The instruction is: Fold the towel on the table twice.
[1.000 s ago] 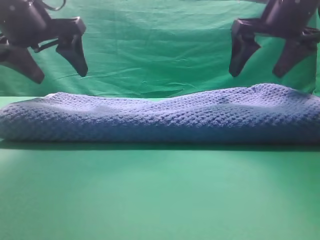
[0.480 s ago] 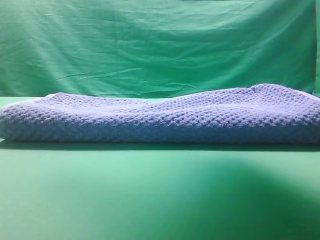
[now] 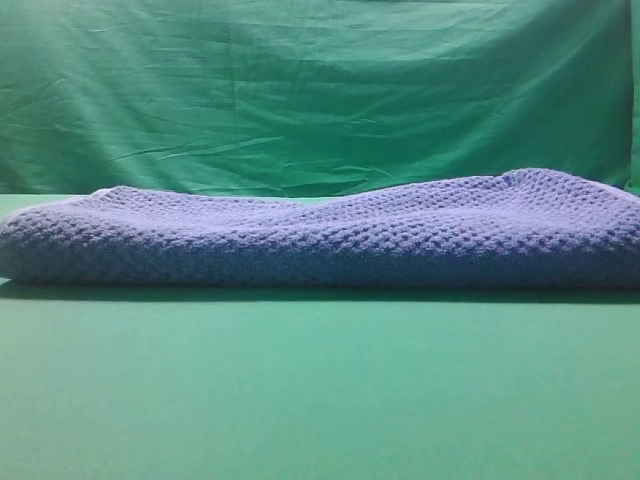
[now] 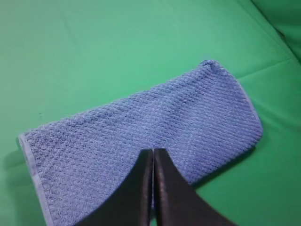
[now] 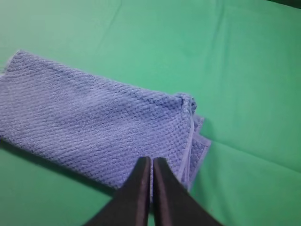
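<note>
While absent from exterior high, both wrist views show each closed gripper (image 4: 153,153) (image 5: 151,161) above towel (image 3: 330,240).

**Dark wedge fingers on both tools**

The left tool (image 4: 153,155) shows two matte black fingers (image 4: 136,193), smooth and wedge-shaped, broad at the base and narrowing to blunt tips. The right tool (image 5: 151,162) looks the same: two plain black tapered fingers (image 5: 167,197) with flat inner faces and no visible markings, screws or cables in either wrist view

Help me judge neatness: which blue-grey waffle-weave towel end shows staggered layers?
The towel end beside the right gripper; its hemmed layers step out, unlike opposite.
</note>
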Controlling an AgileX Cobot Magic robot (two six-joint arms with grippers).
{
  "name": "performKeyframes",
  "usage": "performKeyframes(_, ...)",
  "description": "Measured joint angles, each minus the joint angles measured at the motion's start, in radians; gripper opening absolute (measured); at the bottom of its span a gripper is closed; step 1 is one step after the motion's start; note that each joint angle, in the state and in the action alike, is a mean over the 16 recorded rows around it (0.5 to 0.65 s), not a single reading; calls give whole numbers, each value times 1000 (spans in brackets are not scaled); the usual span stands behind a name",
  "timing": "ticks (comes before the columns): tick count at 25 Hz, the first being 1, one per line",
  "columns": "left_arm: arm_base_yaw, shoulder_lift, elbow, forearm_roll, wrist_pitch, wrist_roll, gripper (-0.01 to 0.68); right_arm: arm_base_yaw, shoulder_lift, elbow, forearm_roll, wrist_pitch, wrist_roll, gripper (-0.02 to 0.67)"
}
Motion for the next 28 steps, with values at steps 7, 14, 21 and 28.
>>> performKeyframes(7,0,-215,110,15,20,-24,0,0,-254,163,-9,-29,26,0)
performKeyframes(14,0,-473,307,17,-35,-28,0,0,-515,346,-10,-87,30,0)
performKeyframes(21,0,-741,502,21,-84,-28,0,0,-753,492,-10,-126,31,0)
performKeyframes(28,0,-998,648,52,-93,-32,0,0,-943,601,-9,-152,30,0)
